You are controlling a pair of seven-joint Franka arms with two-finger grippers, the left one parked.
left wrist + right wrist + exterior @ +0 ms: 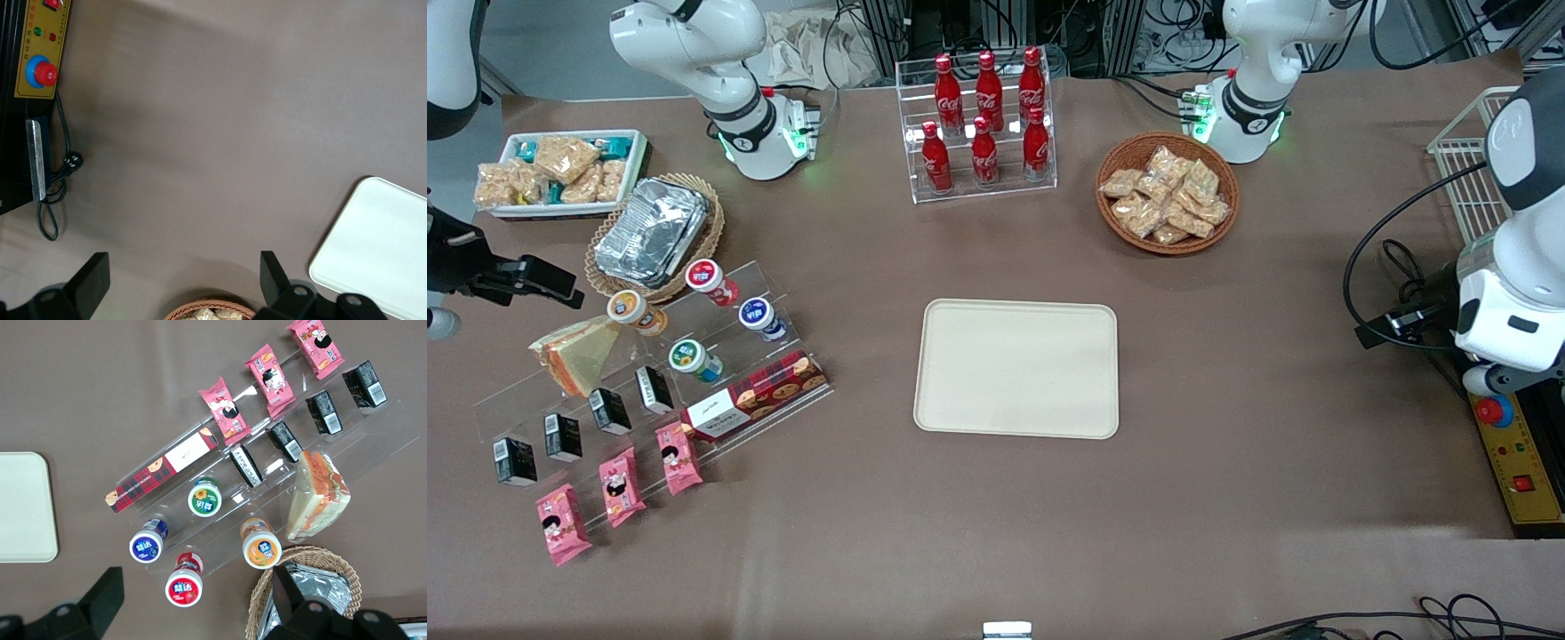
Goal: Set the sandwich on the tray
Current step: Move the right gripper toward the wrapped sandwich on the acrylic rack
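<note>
The sandwich (578,354) (317,497) is a plastic-wrapped triangular wedge of pale bread with red-orange filling. It lies on a clear stepped stand (649,373) toward the working arm's end of the table. The cream tray (1017,368) (23,507) (380,247) sits bare at the table's middle. My gripper (543,283) (198,597) hovers open above the table beside the foil-filled wicker basket, a little farther from the front camera than the sandwich. Nothing is between its fingers; a red-capped bottle (184,585) stands below them.
The stand also carries several capped bottles (687,356), black cartons (610,411), a red cookie box (758,396) and pink packets (621,485). A wicker basket of foil packs (654,233), a white snack bin (560,171), a cola rack (983,124) and a snack basket (1168,193) stand farther back.
</note>
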